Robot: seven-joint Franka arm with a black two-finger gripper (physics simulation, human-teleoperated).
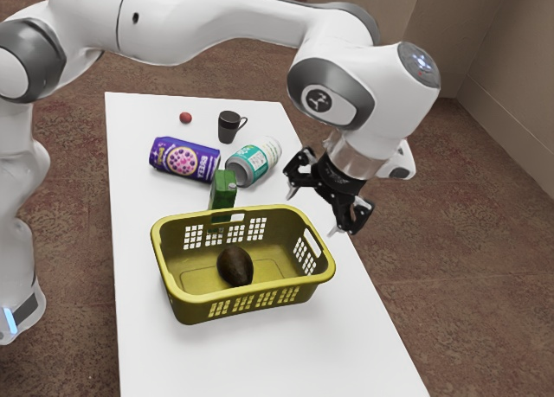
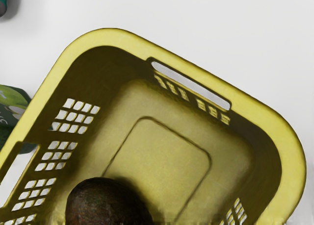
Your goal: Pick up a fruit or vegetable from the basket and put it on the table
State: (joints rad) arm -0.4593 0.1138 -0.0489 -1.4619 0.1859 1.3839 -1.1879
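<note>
"Exterior view: how do the fingers stand?"

"Released. The gripper [image 1: 312, 214] has its fingertips spread wide, and it holds nothing."

"And the avocado [image 1: 234, 267]?"

"Inside the yellow basket [image 1: 159, 252], on its floor."

"Any writing?"

"Pale lettering on the purple can [image 1: 184, 158], not surely readable. The teal-and-white can [image 1: 254, 161] has print too small to read. Beside the basket, the green carton [image 1: 222, 189] shows partial lettering in the wrist view."
</note>
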